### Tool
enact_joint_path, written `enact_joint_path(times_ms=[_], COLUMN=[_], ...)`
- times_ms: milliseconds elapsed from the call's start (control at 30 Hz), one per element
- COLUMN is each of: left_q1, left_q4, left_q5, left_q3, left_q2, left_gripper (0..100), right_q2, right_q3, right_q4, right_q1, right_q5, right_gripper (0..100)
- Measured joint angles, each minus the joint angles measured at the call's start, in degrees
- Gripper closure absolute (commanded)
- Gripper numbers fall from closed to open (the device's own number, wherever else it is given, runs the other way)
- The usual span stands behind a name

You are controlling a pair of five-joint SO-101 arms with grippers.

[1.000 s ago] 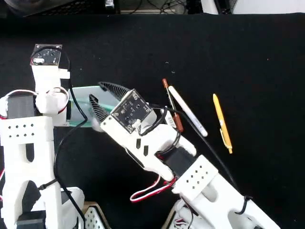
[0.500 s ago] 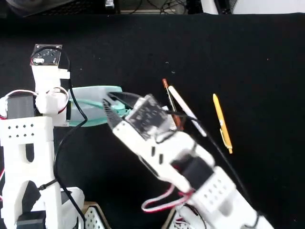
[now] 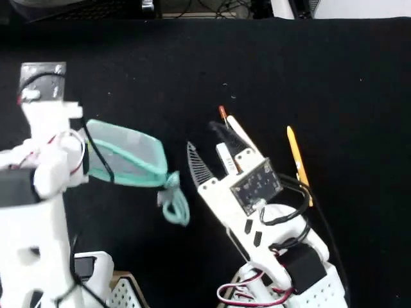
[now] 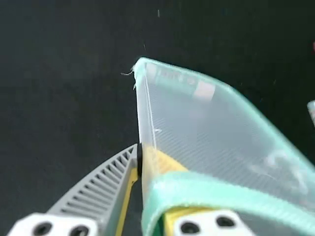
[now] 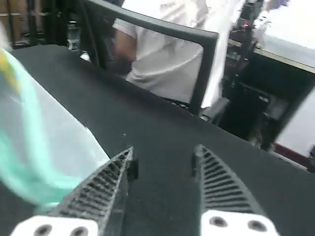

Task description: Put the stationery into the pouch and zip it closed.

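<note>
A teal-edged clear mesh pouch (image 3: 125, 157) hangs tilted above the black table, its teal strap (image 3: 173, 205) dangling. My left gripper (image 3: 88, 153) is shut on the pouch's left end; the left wrist view shows the pouch (image 4: 211, 128) pinched between the fingers (image 4: 98, 191). My right gripper (image 3: 203, 137) is open and holds nothing, between the pouch and the pens. In its wrist view the right gripper (image 5: 164, 152) has the pouch (image 5: 34, 147) off to one side. A brown pen (image 3: 223, 114) and a white pen (image 3: 235, 128) lie by its far finger. A yellow pen (image 3: 298, 163) lies further right.
The black table cloth (image 3: 334, 77) is bare at the back and right. The arm bases stand at the front edge. A chair (image 5: 197, 44) and a seated person are beyond the table in the right wrist view.
My right gripper has pulled away from the pouch and swung right to the pens. The left arm has lifted and tilted the pouch, and its strap now hangs loose.
</note>
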Motion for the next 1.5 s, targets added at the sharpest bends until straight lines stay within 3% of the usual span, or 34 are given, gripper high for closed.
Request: enact_joint_path(times_ms=[267, 533, 667, 867, 1000, 1133, 1300, 1500], left_q1=[0.0, -0.2, -0.2, -0.3, -0.3, -0.3, -0.3, -0.3], left_q4=[0.0, 0.0, -0.1, -0.1, -0.1, -0.1, -0.1, -0.1], left_q5=[0.0, 0.0, 0.0, 0.0, 0.0, 0.0, 0.0, -0.1], left_q3=[1.1, 0.0, -2.2, -3.4, -3.5, -3.5, -2.3, -2.0], left_q2=[-2.9, 10.7, 16.3, 20.0, 20.3, 20.3, 20.2, 20.1], left_gripper=[97, 97, 97, 97, 97, 97, 97, 97], right_q2=[-6.3, -8.1, -8.1, -7.8, -7.8, -7.8, -3.2, 15.2], right_q3=[5.5, 6.9, 8.7, 12.7, 12.7, 12.7, 12.4, 9.2], right_q4=[0.3, 6.6, 6.9, 1.8, -0.4, -1.0, -1.1, -1.9], right_q1=[3.2, -9.2, -14.2, -14.4, -7.5, 6.0, 23.2, 27.7], right_q5=[0.0, 0.0, 0.0, 0.0, 0.0, 0.0, 0.0, 0.0], right_gripper=[78.7, 78.2, 72.8, 76.3, 81.4, 88.2, 83.1, 82.5])
